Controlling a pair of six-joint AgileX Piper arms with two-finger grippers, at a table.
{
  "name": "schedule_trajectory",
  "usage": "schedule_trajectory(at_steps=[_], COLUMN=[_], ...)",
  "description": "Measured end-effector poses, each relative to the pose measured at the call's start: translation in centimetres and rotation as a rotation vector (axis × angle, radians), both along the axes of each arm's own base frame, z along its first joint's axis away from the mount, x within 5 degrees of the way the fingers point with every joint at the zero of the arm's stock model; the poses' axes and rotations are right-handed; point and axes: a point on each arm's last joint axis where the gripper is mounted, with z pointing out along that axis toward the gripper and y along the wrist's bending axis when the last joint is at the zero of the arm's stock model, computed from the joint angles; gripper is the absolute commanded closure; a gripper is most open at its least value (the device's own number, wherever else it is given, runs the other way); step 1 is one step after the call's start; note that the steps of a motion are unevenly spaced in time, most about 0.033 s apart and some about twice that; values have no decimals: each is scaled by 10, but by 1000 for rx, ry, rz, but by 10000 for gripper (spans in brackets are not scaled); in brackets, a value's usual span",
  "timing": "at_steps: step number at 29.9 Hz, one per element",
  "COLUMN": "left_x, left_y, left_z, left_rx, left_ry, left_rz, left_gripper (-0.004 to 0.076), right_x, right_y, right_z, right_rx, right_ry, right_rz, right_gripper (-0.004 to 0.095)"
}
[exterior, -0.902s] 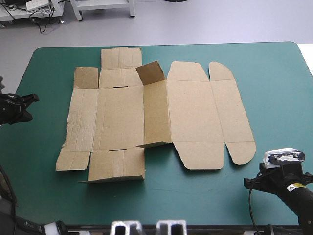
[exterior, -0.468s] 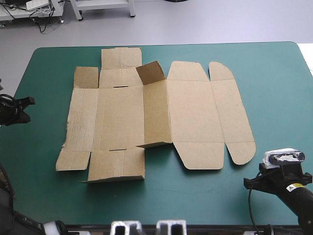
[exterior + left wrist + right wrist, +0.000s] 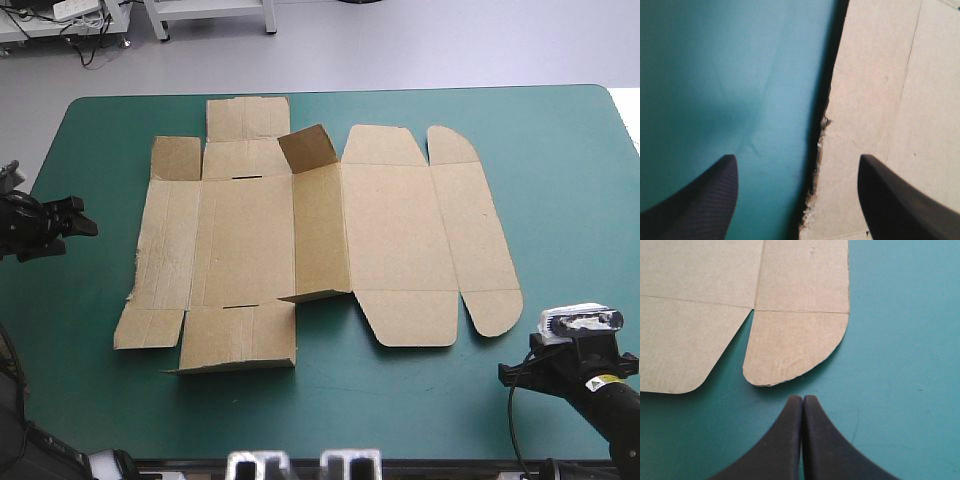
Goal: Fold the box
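Note:
The brown box (image 3: pixel 330 240) lies as a cut sheet spread flat across the middle of the table. One small flap (image 3: pixel 308 148) stands up at its far side, and a near flap (image 3: pixel 240 338) is slightly lifted. My left gripper (image 3: pixel 80 217) hovers open just off the sheet's left edge. In the left wrist view the ragged edge of the box (image 3: pixel 880 100) runs between the fingers of the left gripper (image 3: pixel 796 157), and nothing is held. My right gripper (image 3: pixel 510 373) is shut and empty near the front right. A rounded flap of the box (image 3: pixel 795 347) lies just ahead of the right gripper (image 3: pixel 802 399).
Bare teal-green cover (image 3: pixel 570 180) surrounds the sheet, widest to its right and along the near edge (image 3: pixel 400 420). The table's left edge is close behind my left gripper.
My left gripper has opened from shut and shifted right, toward the box's left edge. The right arm and the box have not moved.

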Motion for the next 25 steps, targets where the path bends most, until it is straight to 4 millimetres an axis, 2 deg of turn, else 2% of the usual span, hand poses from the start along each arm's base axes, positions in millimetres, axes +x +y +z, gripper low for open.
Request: schedule_trajectory(at_steps=[6,14,25], left_x=[-12,-15,-19], left_y=[-9,-21,-24], left_z=[-42,-60,-84], left_rx=[-82,-164,-203], left_ry=[111,58,99], left_rz=[-33,-112,-150], left_gripper=[288,387,394], right_x=[0,0,0], right_y=[0,0,0], right_z=[0,0,0], right_rx=[0,0,1], right_ry=[0,0,0], right_rz=[0,0,-1], right_gripper=[927,927,927])
